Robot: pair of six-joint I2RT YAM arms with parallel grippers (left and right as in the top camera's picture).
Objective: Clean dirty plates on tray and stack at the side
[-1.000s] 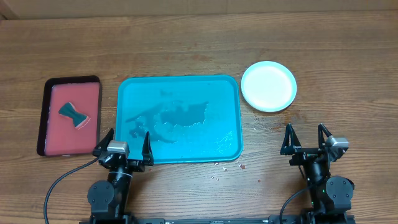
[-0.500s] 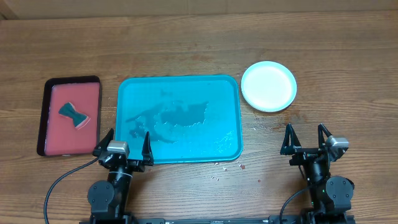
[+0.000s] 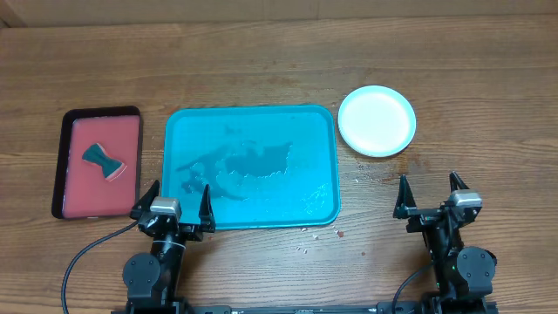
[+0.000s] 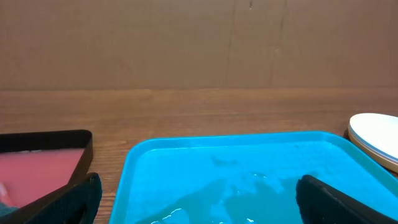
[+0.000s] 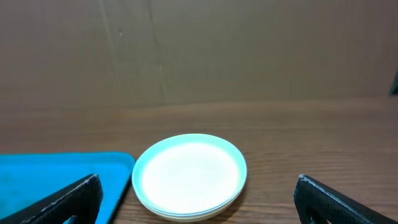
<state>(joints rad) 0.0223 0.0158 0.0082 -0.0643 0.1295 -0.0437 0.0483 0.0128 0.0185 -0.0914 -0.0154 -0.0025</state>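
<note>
Shows plates (image 3: pixel 377 120) stacked on table (image 3: pixel 261 70) just right of wet tray (image 3: pixel 305 131); left claw (image 3: pixel 177 194) wide at tray's near edge, right claw (image 3: pixel 427 194) wide, apart from plates.

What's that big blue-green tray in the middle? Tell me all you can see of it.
The large teal rectangular plastic tray has rounded corners and a raised rim. It lies flat on the wooden table, between a smaller dark-rimmed pink tray and a stack of round pale plates, touching neither. Its floor is wet, with darker puddles and droplets; no plate lies on it.
</note>
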